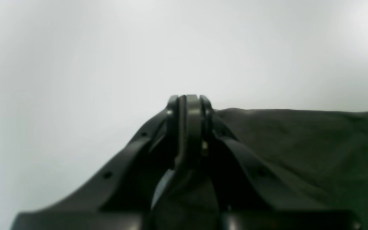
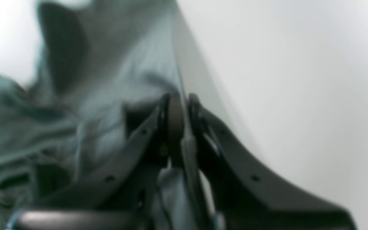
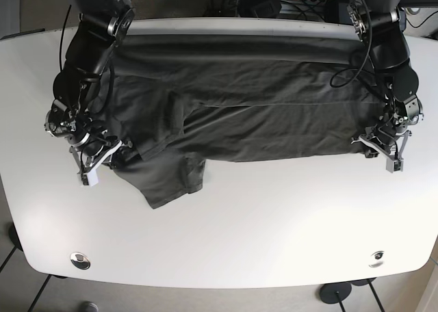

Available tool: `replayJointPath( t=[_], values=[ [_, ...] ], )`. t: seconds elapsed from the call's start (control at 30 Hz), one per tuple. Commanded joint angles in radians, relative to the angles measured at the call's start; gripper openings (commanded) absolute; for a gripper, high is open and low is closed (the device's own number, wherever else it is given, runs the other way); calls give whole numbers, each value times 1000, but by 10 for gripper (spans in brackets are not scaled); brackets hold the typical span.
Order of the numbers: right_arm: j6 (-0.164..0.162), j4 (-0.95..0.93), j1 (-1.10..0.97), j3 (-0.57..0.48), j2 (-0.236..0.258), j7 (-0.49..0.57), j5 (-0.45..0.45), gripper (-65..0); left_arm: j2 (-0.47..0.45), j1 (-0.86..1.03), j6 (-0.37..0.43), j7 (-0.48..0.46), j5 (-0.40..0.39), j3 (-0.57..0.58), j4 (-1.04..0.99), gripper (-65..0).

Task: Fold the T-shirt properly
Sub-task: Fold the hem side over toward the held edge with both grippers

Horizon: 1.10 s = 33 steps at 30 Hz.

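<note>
The left end effector (image 1: pixel 188 105) was seen pressed together at the shirt's edge, though whether cloth was actually caught between the tips could not be told from its wrist view — the dark fabric lay just beside and behind it. In the base view that same end effector (image 3: pixel 383 150) was set at the near corner of the T-shirt (image 3: pixel 260 113), on that view's right. The right end effector (image 2: pixel 179 111) was pinched on a fold of the cloth, fabric seen running down between the tips and bunching beside them; in the base view it (image 3: pixel 96 163) was placed at the opposite near corner, next to the trailing sleeve (image 3: pixel 168 178).

Both grips were judged to be taken at the near hem for a reason — with the two corners held well apart, the edge could be kept taut and carried as one line. The T-shirt was spread crosswise over the white table (image 3: pixel 239 243), its far edge already rolled along the back. The fold was judged unfinished, the sleeve hanging loose toward the front.
</note>
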Motion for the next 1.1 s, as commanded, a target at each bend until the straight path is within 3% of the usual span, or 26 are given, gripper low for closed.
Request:
replayJointPath(
  t=[0.03,0.2,0.33,0.53,0.73,0.87,1.03,1.1],
  values=[
    [5,81,23,2,13,-1,18,-634,-13,13,-3,19,-16,-5,145,-650],
    [5,279,-53,3,14,-76,25,-634,59,105,-6,140,-14,-121,422,-650],
    [5,438,-153,3,10,-129,25,-634,91,163,-95,194,-13,-175,540,-650],
    [5,656,-345,46,-64,-136,25,-634,105,269,-149,237,-13,-261,596,-650],
    [9,687,-474,86,-85,-135,33,-633,105,367,-189,237,-13,-315,600,-650],
    [9,687,-550,155,-96,-135,108,-633,105,421,-238,237,-7,-361,599,-650],
    [9,687,-624,158,-98,-135,122,-629,100,461,-243,235,-5,-359,596,-650],
    [9,687,-641,158,-101,-135,122,-591,99,476,-238,237,-4,-354,594,-640]
  ],
)
